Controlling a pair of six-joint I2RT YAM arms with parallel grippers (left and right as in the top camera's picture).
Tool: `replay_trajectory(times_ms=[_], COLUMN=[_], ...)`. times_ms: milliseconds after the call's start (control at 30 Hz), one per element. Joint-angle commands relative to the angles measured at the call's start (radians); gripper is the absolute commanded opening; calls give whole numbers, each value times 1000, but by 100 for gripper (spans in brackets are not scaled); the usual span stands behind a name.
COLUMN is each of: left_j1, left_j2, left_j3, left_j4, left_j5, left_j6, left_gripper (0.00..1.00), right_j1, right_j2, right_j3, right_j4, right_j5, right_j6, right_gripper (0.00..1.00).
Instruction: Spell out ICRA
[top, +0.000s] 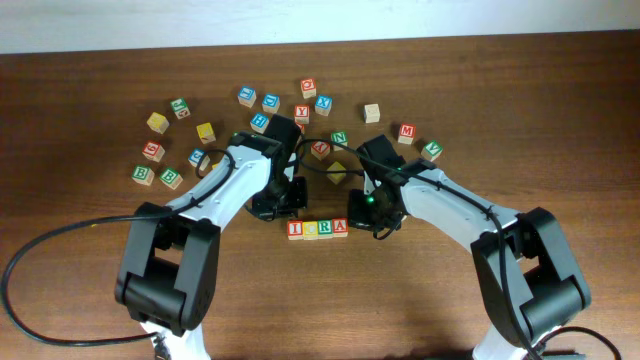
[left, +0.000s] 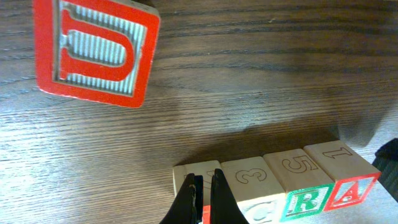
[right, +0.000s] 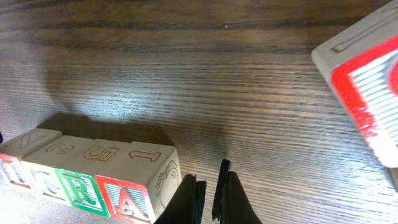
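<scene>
Four wooden cubes stand side by side in a row near the table's middle, reading I, C, R, A. In the left wrist view my left gripper is shut and empty, its tips over the I cube, next to C, R and A. In the right wrist view my right gripper is shut on nothing, just right of the A cube and apart from it. From overhead, the left gripper and right gripper flank the row.
Several loose letter cubes lie scattered behind the arms: a green N, a red M, a yellow cube, a green B, a yellow one between the arms. A red U cube lies near the left gripper.
</scene>
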Motion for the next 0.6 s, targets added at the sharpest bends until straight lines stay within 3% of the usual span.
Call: replay_trajectory(times_ms=[0,567], left_j1=[-4,-4], left_j2=[-1,-1], left_j3=[-10,-10], left_j4=[-2,-36], left_j5=[21,22], left_j6=[-13,-13], left_gripper=[0,0], right_j1=[-3,-3], right_j2=[0,0], right_j3=[-5,-5], right_j4=[2,2], right_j5=[-1,1], right_j6=[-9,-9], right_gripper=[4,4])
